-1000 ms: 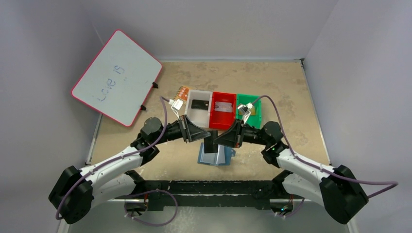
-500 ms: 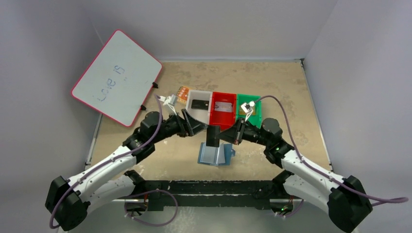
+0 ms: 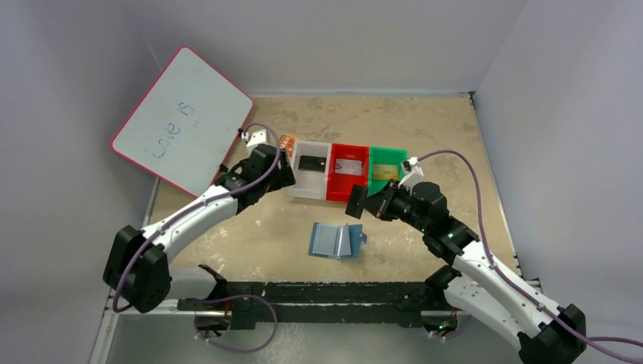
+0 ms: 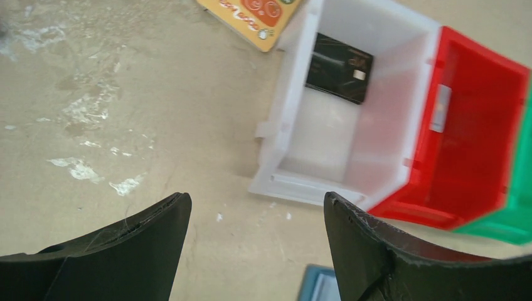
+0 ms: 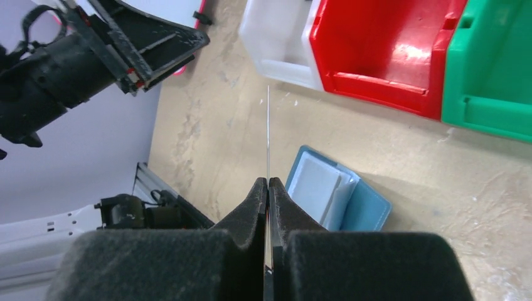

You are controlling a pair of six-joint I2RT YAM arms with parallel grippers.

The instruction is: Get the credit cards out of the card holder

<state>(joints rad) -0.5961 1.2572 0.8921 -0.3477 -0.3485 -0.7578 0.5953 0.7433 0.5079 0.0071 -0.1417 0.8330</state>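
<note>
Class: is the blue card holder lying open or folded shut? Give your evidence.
Open. The card holder lies spread, both halves side by side, its lighter blue inside facing up.

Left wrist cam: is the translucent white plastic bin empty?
No, a black rectangular card lies flat on the floor of the translucent white plastic bin, toward its far end.

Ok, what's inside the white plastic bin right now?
One black rectangular card lies flat toward the far end of the translucent white plastic bin. The rest of its floor looks bare. Whatever lies under the card is covered.
</note>
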